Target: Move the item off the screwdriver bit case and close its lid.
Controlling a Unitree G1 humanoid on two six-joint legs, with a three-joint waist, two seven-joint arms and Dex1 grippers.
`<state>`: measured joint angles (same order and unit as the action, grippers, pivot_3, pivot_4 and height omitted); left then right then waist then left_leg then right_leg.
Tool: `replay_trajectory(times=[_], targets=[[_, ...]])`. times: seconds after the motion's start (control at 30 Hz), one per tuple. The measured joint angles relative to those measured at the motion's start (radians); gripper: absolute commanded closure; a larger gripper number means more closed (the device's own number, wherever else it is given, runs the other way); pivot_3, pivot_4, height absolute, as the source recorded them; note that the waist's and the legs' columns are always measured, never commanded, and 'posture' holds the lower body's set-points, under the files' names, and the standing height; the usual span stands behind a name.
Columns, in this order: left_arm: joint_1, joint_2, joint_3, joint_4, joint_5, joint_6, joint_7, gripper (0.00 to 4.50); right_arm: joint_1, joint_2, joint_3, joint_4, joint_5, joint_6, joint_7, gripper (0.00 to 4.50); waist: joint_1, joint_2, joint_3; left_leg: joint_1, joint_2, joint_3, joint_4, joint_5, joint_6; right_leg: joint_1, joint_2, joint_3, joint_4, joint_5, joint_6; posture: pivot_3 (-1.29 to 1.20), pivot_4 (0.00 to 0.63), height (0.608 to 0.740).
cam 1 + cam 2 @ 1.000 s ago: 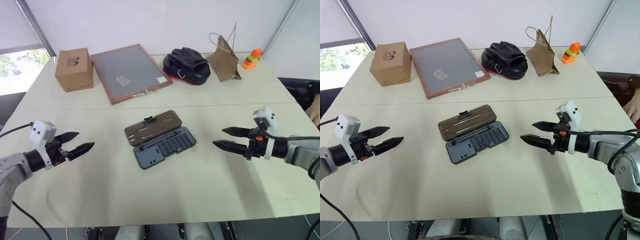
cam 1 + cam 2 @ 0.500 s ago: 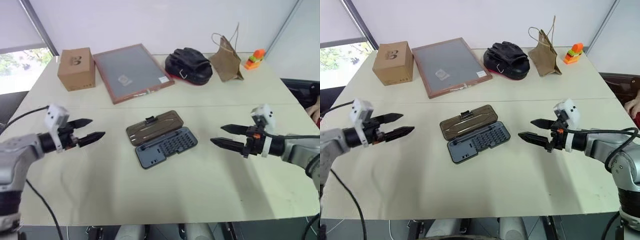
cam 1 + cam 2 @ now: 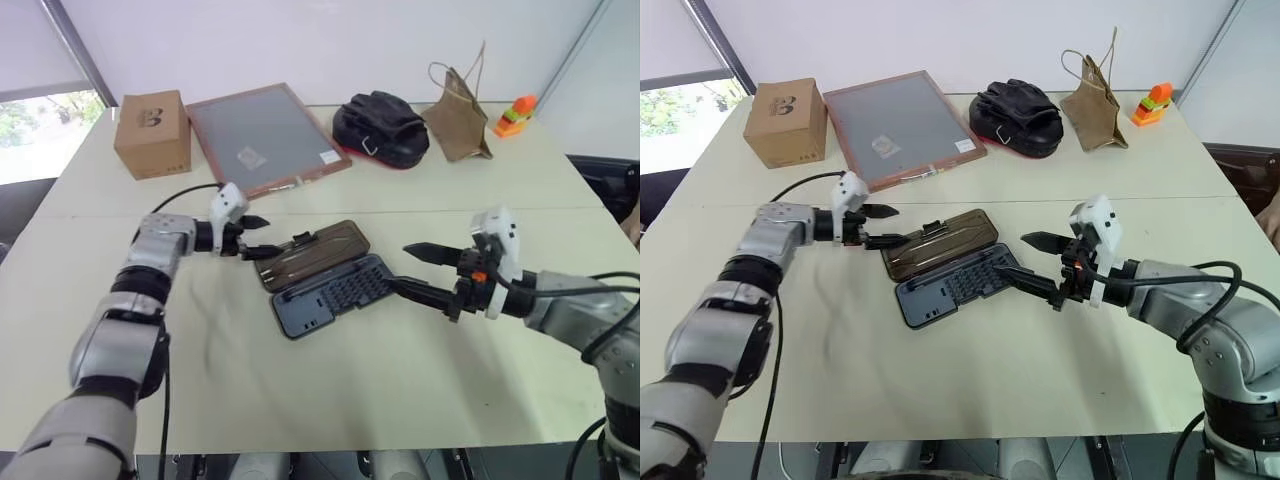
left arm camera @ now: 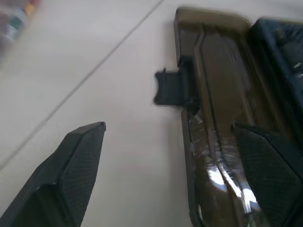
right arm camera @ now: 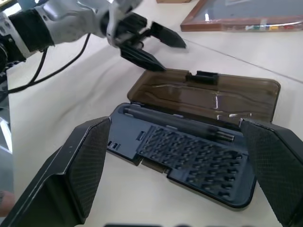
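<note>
One dark grey screwdriver bit case (image 3: 330, 285), smoky-brown lid (image 3: 312, 253) flat open

The case (image 4: 279, 52) is cut by the left wrist view's edge, its tray blurred there; one finger (image 4: 272, 175) covers part of the lid (image 4: 213, 94); the single bits (image 3: 352, 288) are too small to tell apart in the head views.

A pale cream counter (image 3: 330, 380) is carrying everything. Lying flat near its middle is the screwdriver bit case (image 3: 330, 296), its lid (image 3: 312, 252) folded open onto the surface. Along the far edge are sitting a cardboard box (image 3: 152, 134), a red-framed grey board (image 3: 264, 138), a black bag (image 3: 382, 128), a brown paper bag (image 3: 458, 122) and a small orange toy (image 3: 514, 115).
</note>
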<state>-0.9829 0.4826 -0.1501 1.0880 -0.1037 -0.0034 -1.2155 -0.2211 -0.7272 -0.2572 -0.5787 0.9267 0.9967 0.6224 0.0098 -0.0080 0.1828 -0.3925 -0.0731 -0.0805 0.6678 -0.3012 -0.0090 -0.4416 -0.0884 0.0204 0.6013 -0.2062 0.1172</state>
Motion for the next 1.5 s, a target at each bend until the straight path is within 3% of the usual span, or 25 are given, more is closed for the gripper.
replay_trajectory(times=[0.07, 0.13, 0.23, 0.4, 0.67, 0.93, 1.1, 1.5], targets=[[-0.015, -0.011, -0.003, 0.051, 0.028, -0.049, 0.009, 0.05, 0.028, 0.001, -0.003, -0.019, 0.003, 0.0, -0.024, 0.0, 0.002, -0.001, -0.001, 0.0, 0.0, 0.0, 0.001, 0.0, 0.0, 0.0, 0.0, 0.0, 0.001, 0.0, 0.0, 0.0, 0.15, 0.74], [-0.028, -0.016, -0.012, 0.084, 0.059, -0.088, 0.018, 0.57, 0.038, 0.001, -0.009, -0.03, 0.007, -0.001, -0.043, 0.0, 0.001, -0.001, -0.001, 0.002, 0.0, 0.0, 0.001, -0.003, 0.005, 0.001, 0.0, 0.0, 0.003, 0.0, 0.0, 0.0, 0.15, 0.74], [-0.032, -0.017, -0.014, 0.111, 0.087, -0.135, 0.025, 1.82, 0.047, 0.0, -0.027, -0.031, 0.011, -0.005, -0.064, 0.0, 0.001, -0.001, -0.002, 0.004, 0.0, 0.0, 0.002, -0.003, 0.006, 0.002, 0.0, 0.001, 0.007, 0.0, 0.0, 0.0, 0.15, 0.74], [-0.031, -0.034, -0.013, 0.13, 0.1, -0.167, 0.024, 4.44, 0.047, 0.0, -0.027, -0.031, 0.018, -0.012, -0.07, 0.0, 0.001, -0.001, -0.002, 0.007, 0.001, -0.001, 0.009, -0.003, 0.006, 0.006, 0.001, 0.0, 0.013, 0.0, 0.0, 0.0, 0.15, 0.74], [-0.031, -0.028, -0.02, 0.138, 0.155, -0.252, 0.054, 4.44, 0.024, -0.001, -0.015, -0.01, 0.006, -0.028, -0.063, 0.0, -0.006, -0.001, -0.002, 0.016, 0.001, -0.001, 0.012, -0.005, 0.008, 0.015, 0.001, 0.0, 0.013, 0.0, 0.0, 0.0, 0.15, 0.74], [-0.09, -0.012, -0.138, 0.139, 0.335, -0.656, 0.135, 4.44, 0.009, -0.001, 0.023, 0.024, -0.02, -0.051, -0.048, 0.0, 0.005, -0.003, -0.001, 0.012, 0.0, -0.001, 0.012, -0.005, 0.008, 0.013, 0.001, 0.0, 0.012, 0.0, 0.0, 0.0, 0.15, 0.74], [-0.127, -0.019, -0.205, 0.165, 0.439, -0.821, 0.244, 4.44, 0.01, 0.002, 0.033, 0.025, -0.023, -0.053, -0.052, 0.0, 0.004, -0.003, -0.001, 0.009, 0.0, -0.001, 0.013, -0.006, 0.01, 0.011, 0.001, 0.0, 0.011, 0.0, 0.0, 0.0, 0.15, 0.74], [-0.134, -0.053, -0.229, 0.202, 0.498, -0.859, 0.313, 4.44, 0.051, 0.004, 0.017, 0.014, -0.021, -0.054, -0.09, 0.0, 0.005, -0.003, -0.001, 0.008, 0.0, -0.001, 0.015, -0.006, 0.01, 0.011, 0.001, 0.0, 0.011, -0.001, 0.001, 0.0, 0.15, 0.74]])
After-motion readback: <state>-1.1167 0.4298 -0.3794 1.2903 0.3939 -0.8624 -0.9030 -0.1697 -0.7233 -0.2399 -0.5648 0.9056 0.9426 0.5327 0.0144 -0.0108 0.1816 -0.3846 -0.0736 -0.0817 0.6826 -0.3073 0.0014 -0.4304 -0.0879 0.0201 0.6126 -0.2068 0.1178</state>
